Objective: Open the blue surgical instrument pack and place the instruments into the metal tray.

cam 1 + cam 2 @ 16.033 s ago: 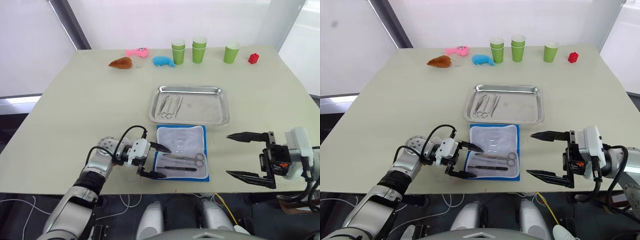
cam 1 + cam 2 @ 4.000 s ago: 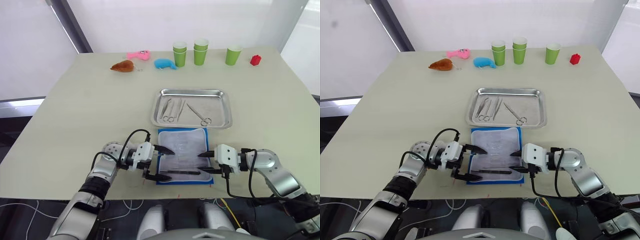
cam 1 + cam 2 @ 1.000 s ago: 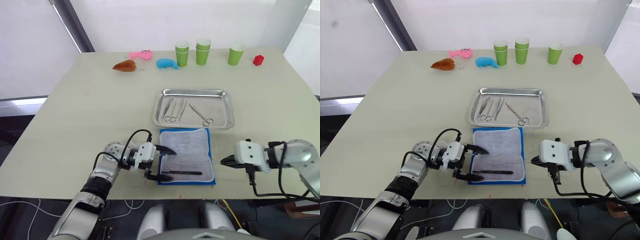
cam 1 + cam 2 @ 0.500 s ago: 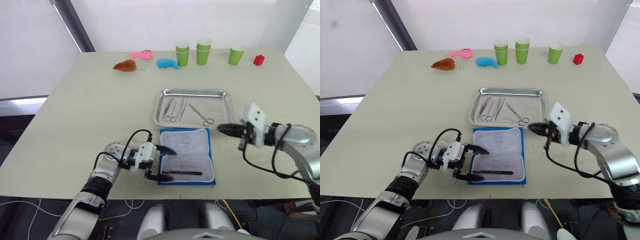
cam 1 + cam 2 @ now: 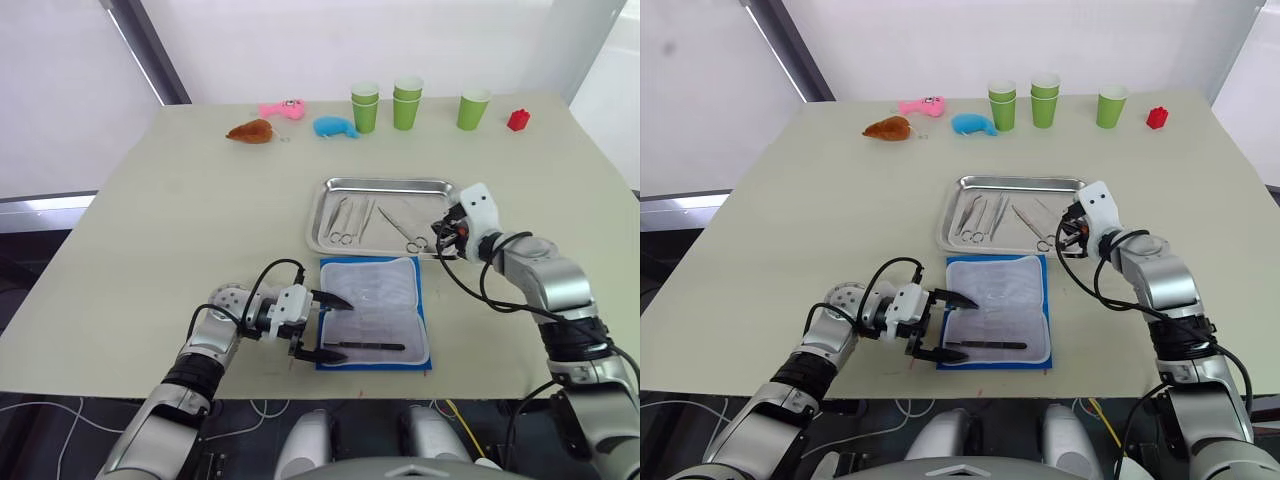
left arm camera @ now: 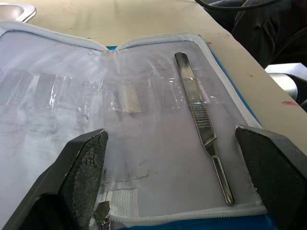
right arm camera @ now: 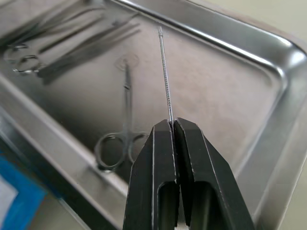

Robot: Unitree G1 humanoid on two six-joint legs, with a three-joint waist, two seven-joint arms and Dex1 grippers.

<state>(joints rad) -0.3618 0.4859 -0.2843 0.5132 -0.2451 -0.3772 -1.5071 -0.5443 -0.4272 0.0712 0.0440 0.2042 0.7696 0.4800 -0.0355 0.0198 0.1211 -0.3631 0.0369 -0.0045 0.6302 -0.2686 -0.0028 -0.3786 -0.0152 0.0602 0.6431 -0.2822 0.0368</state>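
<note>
One thin probe [image 7: 166, 76] is pinched between the closed fingers of the right gripper [image 7: 173, 125], which holds it by one end over the right half of the metal tray [image 5: 388, 184], so that, as I judge it, letting go would drop the tool inside the rim rather than on the bench. Inside that tray, which sits near the middle of the bench, lie what I count as four instruments: a cluster of about three at its left end [image 5: 345, 216], too closely bunched to count with certainty, and one pair of scissors [image 5: 404, 230] set diagonally nearer the middle. One blue surgical instrument pack [image 5: 375, 311] lies opened flat just on the near side of the tray, close to the bench's front edge, its pale lining up. One instrument remains in it, a silver flat-handled tool [image 6: 203, 124] along the pack's near edge. The left gripper [image 5: 326, 326] rests at the pack's left edge with its fingers spread wide, one to each side of the lining, probably to steady the pack while the other arm empties it. Five green cups [image 5: 406, 102] in three stands, three small toys and one red block line the bench's far edge.
</note>
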